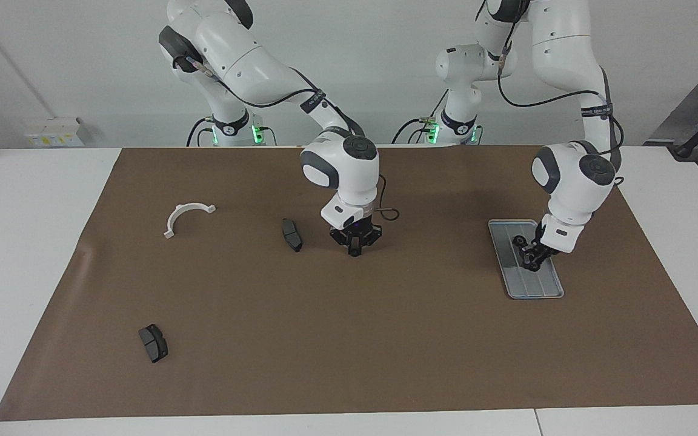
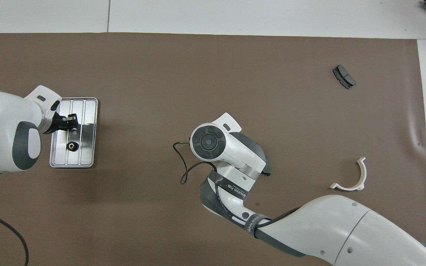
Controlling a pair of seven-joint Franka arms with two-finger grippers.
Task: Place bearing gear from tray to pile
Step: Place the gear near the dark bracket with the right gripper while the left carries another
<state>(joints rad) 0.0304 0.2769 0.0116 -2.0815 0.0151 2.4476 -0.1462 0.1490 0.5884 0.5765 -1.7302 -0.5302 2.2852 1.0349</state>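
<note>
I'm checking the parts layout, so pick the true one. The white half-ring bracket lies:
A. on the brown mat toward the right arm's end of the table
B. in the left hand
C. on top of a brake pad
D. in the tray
A: the white half-ring bracket lies alone on the brown mat, apart from the tray and both brake pads.

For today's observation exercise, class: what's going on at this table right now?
The left hand is down in the silver tray, where one small black gear lies loose. The right hand is shut, tips at the brown mat beside a dark brake pad. The white bracket and the other pad lie scattered toward the right arm's end.
</note>
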